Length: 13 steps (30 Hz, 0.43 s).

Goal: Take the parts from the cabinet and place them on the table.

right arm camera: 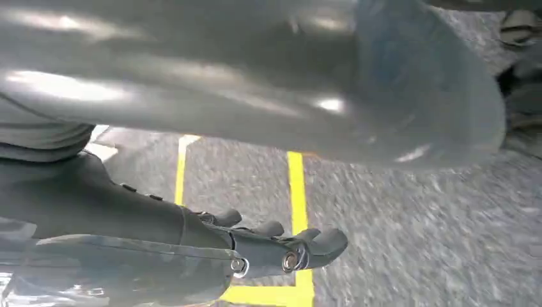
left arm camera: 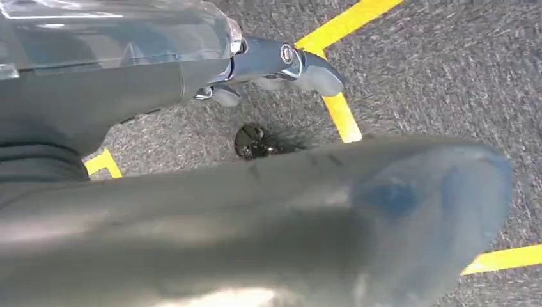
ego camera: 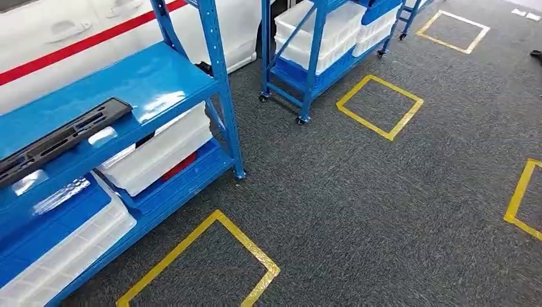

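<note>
A long black slotted part (ego camera: 61, 137) lies flat on the upper blue shelf (ego camera: 160, 73) of the cabinet rack at the left of the head view. My left hand (left arm camera: 192, 70) hangs above grey carpet, its fingers (left arm camera: 287, 61) stretched out and apart from the thick thumb (left arm camera: 383, 211), with nothing in it. In the same way my right hand (right arm camera: 160, 224) hangs over the carpet, its fingers (right arm camera: 300, 249) extended and holding nothing. Both hands are well away from the part.
White plastic bins (ego camera: 160, 150) fill the lower shelves of the rack. A second blue wheeled rack (ego camera: 313, 70) with white bins stands further back. Yellow tape squares (ego camera: 380, 105) mark the grey carpet. A white vehicle body with a red stripe (ego camera: 70, 45) is behind the rack.
</note>
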Tool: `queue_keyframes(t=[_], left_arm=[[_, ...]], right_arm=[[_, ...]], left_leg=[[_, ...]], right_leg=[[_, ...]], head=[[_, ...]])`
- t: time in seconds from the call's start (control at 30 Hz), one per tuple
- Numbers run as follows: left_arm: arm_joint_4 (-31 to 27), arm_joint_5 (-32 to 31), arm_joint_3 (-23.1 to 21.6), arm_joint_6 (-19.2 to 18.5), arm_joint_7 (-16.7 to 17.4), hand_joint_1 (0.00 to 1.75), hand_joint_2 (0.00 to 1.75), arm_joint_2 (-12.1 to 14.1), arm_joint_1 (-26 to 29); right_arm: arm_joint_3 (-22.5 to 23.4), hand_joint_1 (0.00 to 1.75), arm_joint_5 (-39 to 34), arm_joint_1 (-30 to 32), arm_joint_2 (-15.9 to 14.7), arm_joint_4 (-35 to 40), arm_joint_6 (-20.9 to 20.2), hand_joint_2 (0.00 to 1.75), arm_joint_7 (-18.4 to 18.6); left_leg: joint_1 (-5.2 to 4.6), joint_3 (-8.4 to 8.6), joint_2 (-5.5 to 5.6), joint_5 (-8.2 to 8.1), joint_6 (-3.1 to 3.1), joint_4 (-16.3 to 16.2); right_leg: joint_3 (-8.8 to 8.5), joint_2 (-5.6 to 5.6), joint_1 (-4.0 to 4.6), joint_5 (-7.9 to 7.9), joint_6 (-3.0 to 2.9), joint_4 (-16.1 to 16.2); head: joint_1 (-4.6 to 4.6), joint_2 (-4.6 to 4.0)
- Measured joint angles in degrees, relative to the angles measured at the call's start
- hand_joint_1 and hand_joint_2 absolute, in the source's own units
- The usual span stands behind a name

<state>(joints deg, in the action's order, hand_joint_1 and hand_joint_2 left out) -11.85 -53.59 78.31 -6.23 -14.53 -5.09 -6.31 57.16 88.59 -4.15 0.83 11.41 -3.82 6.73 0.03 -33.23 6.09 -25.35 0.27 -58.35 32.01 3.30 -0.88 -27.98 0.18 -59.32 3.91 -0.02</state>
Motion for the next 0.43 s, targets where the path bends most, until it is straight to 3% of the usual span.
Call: queue_keyframes(t=[0.03, 0.07, 0.1, 0.13, 0.17, 0.23, 0.27, 0.3, 0.37, 0.4, 0.43], left_arm=[[0.0, 0.0, 0.0, 0.02, 0.0, 0.0, 0.0, 0.0, 0.17], [0.0, 0.0, 0.0, 0.11, 0.0, 0.0, 0.0, 0.09, 0.27], [0.0, 0.0, 0.0, 0.15, -0.06, 0.0, 0.0, 0.24, 0.36], [0.0, 0.0, 0.02, 0.17, -0.07, 0.0, 0.0, 0.22, 0.25], [0.0, 0.0, 0.0, 0.2, -0.07, 0.0, 0.0, 0.22, 0.08], [0.0, -0.02, 0.0, 0.24, -0.07, 0.0, 0.0, 0.22, 0.02], [0.0, -0.02, 0.0, 0.37, -0.07, 0.0, 0.0, 0.22, 0.14], [0.0, -0.04, 0.0, 0.46, -0.07, 0.0, 0.0, 0.22, 0.26], [0.0, -0.2, -0.02, 0.74, -0.05, 0.0, 0.0, 0.26, 0.28], [0.0, -0.2, -0.07, 0.74, -0.04, 0.0, 0.0, 0.31, 0.24], [0.0, -0.2, -0.13, 0.74, -0.04, 0.0, 0.0, 0.33, 0.07]], right_arm=[[-0.02, 0.0, 0.0, -0.25, 0.0, 0.0, 0.09, 0.0, 0.02], [-0.07, 0.0, 0.0, -0.27, 0.04, 0.0, 0.09, 0.0, 0.02], [-0.13, 0.0, 0.06, -0.27, 0.09, 0.0, 0.09, 0.0, 0.02], [-0.13, 0.0, 0.13, -0.14, 0.07, 0.0, 0.07, 0.0, -0.04], [-0.13, 0.0, 0.18, 0.03, 0.07, 0.0, 0.09, 0.0, -0.04], [-0.13, 0.0, 0.24, 0.13, 0.07, 0.0, 0.09, 0.0, -0.07], [-0.13, 0.0, 0.28, 0.11, 0.07, 0.0, 0.09, 0.0, -0.07], [-0.15, 0.0, 0.31, 0.07, 0.07, 0.0, 0.09, 0.0, -0.09], [-0.17, 0.0, 0.33, 0.0, 0.07, 0.0, 0.09, 0.0, -0.22], [-0.17, 0.0, 0.35, -0.03, 0.07, 0.0, 0.09, 0.0, -0.26], [-0.2, 0.0, 0.35, 0.04, 0.09, 0.0, 0.09, 0.0, -0.31]], left_leg=[[0.05, -0.04, 0.52, 0.17, -0.45, 0.29], [0.04, -0.17, 1.12, 0.13, -0.78, 0.19], [0.06, -0.21, -0.67, -0.45, -0.96, -0.68], [-0.1, -1.36, -2.97, -2.22, -1.24, -3.08], [0.09, -3.45, -4.35, -4.65, -1.55, -7.39], [0.37, -7.81, -5.35, -8.36, -1.96, -16.45], [0.52, -8.68, -5.51, -8.34, -2.05, -18.16], [0.6, -8.04, -5.68, -7.04, -2.08, -16.92], [0.58, -3.12, -6.61, -2.19, -1.76, -7.62], [0.42, -0.28, -8.61, -0.21, -1.33, -2.5], [-0.14, 0.79, -11.58, -1.14, -0.52, -0.24]], right_leg=[[-0.12, -0.53, 0.13, 0.01, -0.41, 0.0], [-0.29, -1.19, -0.3, 0.26, -0.91, 0.5], [-0.51, -2.06, -0.36, 0.42, -1.3, 0.81], [-0.58, -2.61, -0.35, 0.32, -1.71, 0.92], [-0.58, -3.45, -0.21, 0.23, -1.93, 0.89], [-0.6, -5.07, -0.01, 0.07, -2.05, 0.86], [-0.66, -5.79, 0.05, 0.0, -2.03, 0.85], [-0.8, -6.48, 0.06, -0.12, -2.0, 0.85], [-1.37, -7.9, 0.07, -0.5, -1.74, 0.85], [-1.74, -8.51, 0.13, -0.71, -1.52, 0.86], [-2.02, -9.2, 0.24, -0.88, -1.31, 0.97]], head=[[0.0, 0.0], [0.0, 0.0], [0.0, 0.0], [0.02, 0.0], [0.02, 0.0], [0.0, 0.0], [0.02, 0.0], [0.0, 0.0], [0.02, 0.0], [0.0, 0.0], [0.0, 0.0]])
